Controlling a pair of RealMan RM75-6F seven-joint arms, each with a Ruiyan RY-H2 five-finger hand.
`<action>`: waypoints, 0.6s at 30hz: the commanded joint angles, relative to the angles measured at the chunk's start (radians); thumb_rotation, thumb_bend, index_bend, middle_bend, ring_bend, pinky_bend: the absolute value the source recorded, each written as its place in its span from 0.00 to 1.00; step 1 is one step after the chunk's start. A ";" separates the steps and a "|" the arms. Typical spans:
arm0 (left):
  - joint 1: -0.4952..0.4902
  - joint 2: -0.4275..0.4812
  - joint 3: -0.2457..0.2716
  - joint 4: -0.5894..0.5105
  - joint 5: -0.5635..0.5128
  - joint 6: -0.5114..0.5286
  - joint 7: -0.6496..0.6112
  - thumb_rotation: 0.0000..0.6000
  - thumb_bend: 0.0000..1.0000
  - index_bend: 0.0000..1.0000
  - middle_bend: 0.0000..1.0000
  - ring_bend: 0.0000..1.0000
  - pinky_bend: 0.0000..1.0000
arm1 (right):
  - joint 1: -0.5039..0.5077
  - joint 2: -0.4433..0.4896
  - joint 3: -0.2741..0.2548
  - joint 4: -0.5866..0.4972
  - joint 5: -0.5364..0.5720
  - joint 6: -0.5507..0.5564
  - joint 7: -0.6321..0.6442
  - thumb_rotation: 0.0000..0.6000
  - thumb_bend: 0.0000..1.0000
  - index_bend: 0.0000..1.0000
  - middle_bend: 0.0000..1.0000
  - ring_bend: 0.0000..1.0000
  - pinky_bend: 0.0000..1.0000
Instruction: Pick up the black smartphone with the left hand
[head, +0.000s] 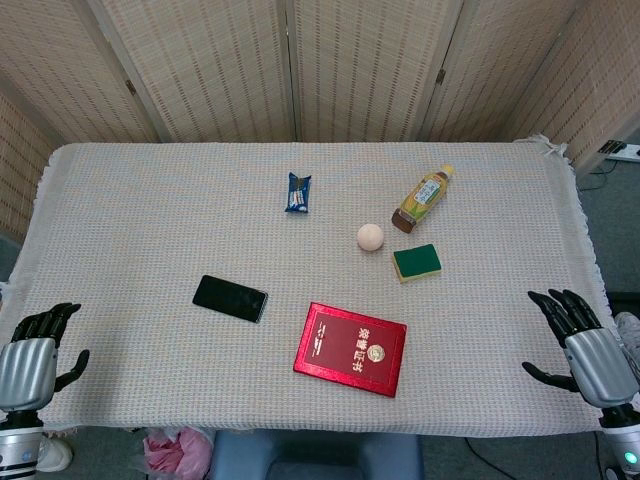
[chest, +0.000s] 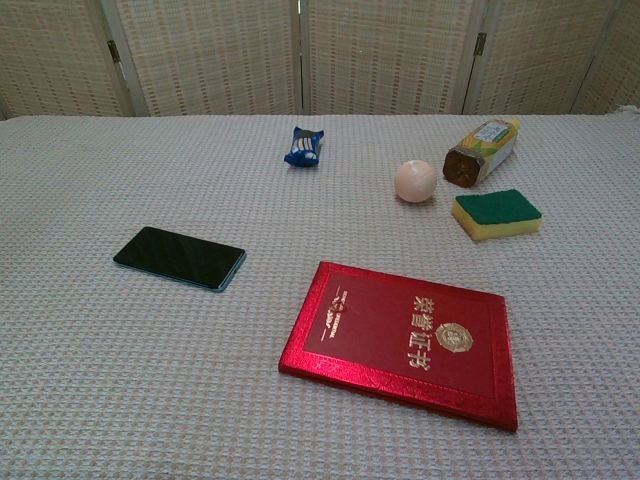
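The black smartphone lies flat, screen up, on the woven cloth a little left of the table's middle; the chest view shows the smartphone at centre left. My left hand hovers at the table's front left corner, fingers spread and holding nothing, well to the left of the phone. My right hand is at the front right corner, likewise spread and empty. Neither hand appears in the chest view.
A red booklet lies right of the phone near the front edge. Further back are a blue snack packet, a pale ball, a green-and-yellow sponge and a lying tea bottle. Folding screens stand behind the table.
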 joint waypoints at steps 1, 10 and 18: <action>0.001 -0.001 -0.004 0.000 0.004 -0.003 0.001 1.00 0.34 0.22 0.22 0.24 0.23 | -0.002 -0.001 -0.002 -0.008 0.006 0.000 -0.014 1.00 0.05 0.07 0.16 0.11 0.10; -0.045 -0.010 -0.019 0.035 0.079 -0.055 -0.001 1.00 0.34 0.23 0.22 0.24 0.23 | 0.009 -0.003 -0.001 -0.024 0.014 -0.011 -0.041 1.00 0.05 0.07 0.16 0.11 0.10; -0.192 -0.057 -0.057 0.097 0.183 -0.196 0.031 1.00 0.34 0.27 0.26 0.24 0.23 | 0.018 -0.007 -0.002 -0.030 0.016 -0.019 -0.057 1.00 0.05 0.07 0.16 0.11 0.10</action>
